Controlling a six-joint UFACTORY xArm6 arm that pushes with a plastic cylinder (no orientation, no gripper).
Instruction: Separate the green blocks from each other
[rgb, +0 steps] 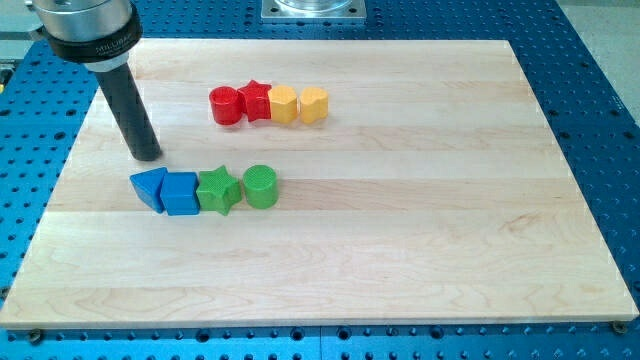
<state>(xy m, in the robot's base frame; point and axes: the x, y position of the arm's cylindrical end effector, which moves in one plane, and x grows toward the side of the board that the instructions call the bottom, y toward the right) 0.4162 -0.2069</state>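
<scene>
A green star block (218, 189) and a green cylinder (261, 186) lie side by side and touching, left of the board's middle. They end a row that starts at the view's left with a blue triangular block (150, 187) and a blue cube-like block (180, 193). My tip (147, 155) rests on the board just above the blue triangular block, up and to the left of the green star. It touches no block.
A second row lies nearer the view's top: red cylinder (226, 105), red star (256, 101), yellow hexagonal block (284, 103), yellow heart-like block (314, 103). The wooden board (420, 220) sits on a blue perforated table (610, 120).
</scene>
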